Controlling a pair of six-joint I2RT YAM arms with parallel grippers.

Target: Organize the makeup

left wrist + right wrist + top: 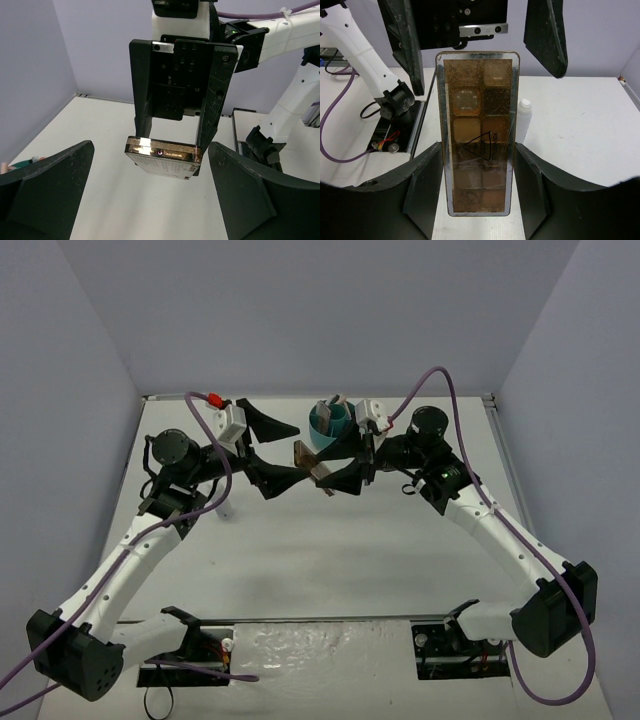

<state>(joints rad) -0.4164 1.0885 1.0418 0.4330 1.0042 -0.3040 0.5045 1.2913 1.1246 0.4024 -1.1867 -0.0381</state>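
Eyeshadow palette [476,135] clamped in right jaws; left jaws spread opposite; cup [330,426] behind.

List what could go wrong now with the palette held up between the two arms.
1. The right end effector pinches the palette near one end only. A nudge from the open left end effector facing it could twist it loose.
2. The cup stands close behind both end effectors, so a swing might tip it.
3. The bottle stands on the table beyond the palette. A dropped palette could topple it.
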